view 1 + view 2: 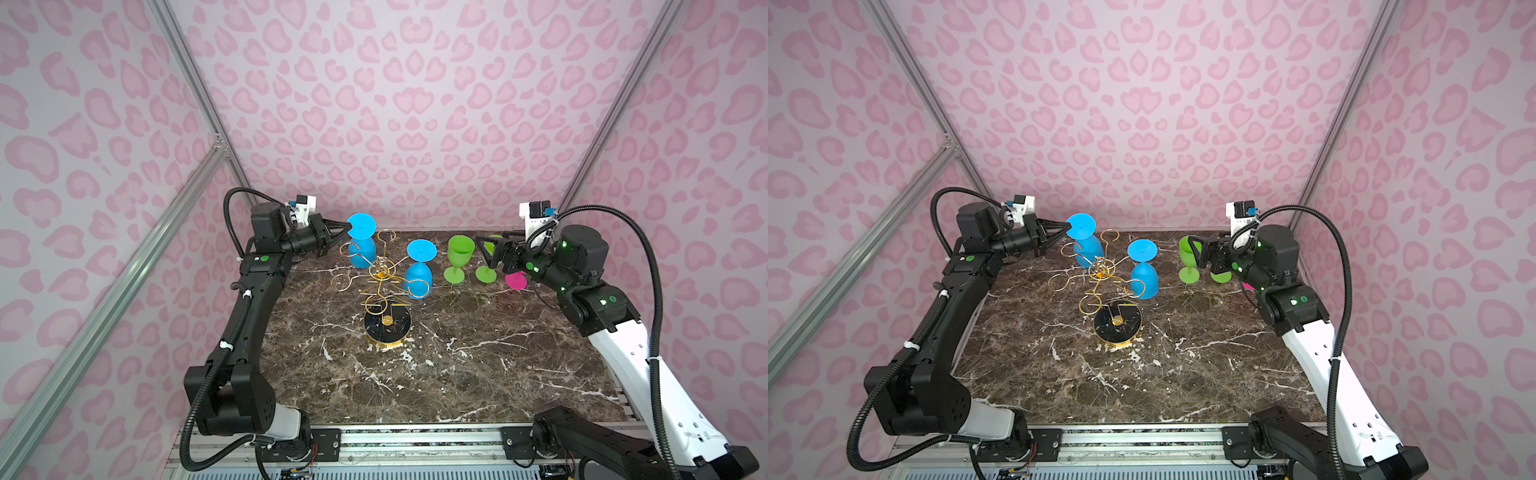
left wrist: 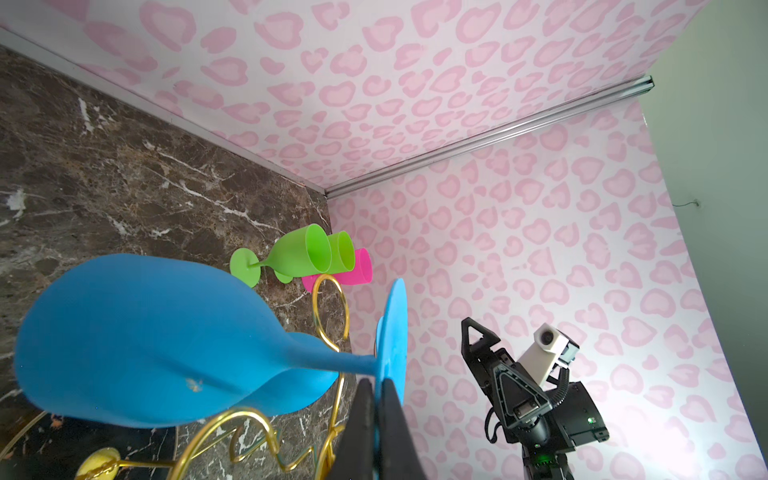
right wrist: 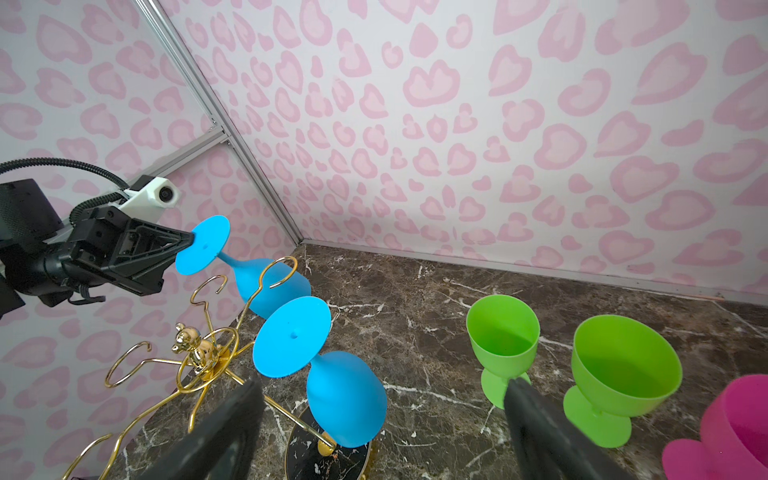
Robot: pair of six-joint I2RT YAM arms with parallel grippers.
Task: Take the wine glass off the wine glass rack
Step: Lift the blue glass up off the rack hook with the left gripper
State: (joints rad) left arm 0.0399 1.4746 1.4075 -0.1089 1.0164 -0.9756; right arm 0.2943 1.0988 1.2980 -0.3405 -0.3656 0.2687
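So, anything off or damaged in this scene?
Nothing toppled or spilled. One small oddity: a yellowish mark on the bowl of the blue wine glass that the left gripper pinches by its foot, in the air just behind the wine glass rack.

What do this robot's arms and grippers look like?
The left arm and right arm are black jointed links with white sections near the base, green dots, white zip ties and ribbed black hoses. The left gripper and right gripper have black triangular open-framed fingers beside white cameras.
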